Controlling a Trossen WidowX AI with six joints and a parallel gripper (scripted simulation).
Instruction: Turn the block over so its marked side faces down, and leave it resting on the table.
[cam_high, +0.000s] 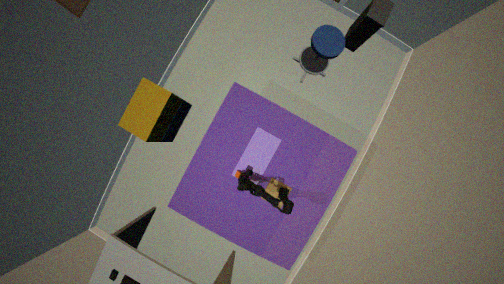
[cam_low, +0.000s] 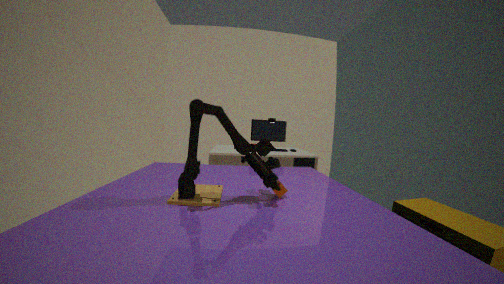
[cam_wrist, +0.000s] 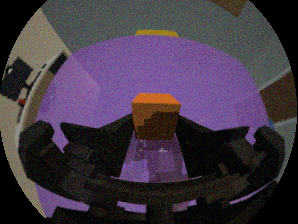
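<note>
The block (cam_wrist: 156, 116) is a small orange cube. It sits between my gripper's fingers (cam_wrist: 157, 129) in the wrist view, with a dark patch on the lower part of the face toward the camera. My gripper is shut on it. In the exterior view the arm reaches down at a slant and the block (cam_low: 280, 190) is at the fingertips, at or just above the purple table top (cam_low: 240, 230). I cannot tell whether it touches the table. From above, the block (cam_high: 238, 174) shows at the gripper's tip, beside a pale patch on the table.
The arm's base sits on a wooden plate (cam_low: 196, 196). A yellow and black box (cam_high: 154, 111) stands off the table's left side and also shows in the side view (cam_low: 450, 225). A blue stool (cam_high: 327, 42) stands beyond the far edge. A white desk with a monitor (cam_low: 268, 130) is behind.
</note>
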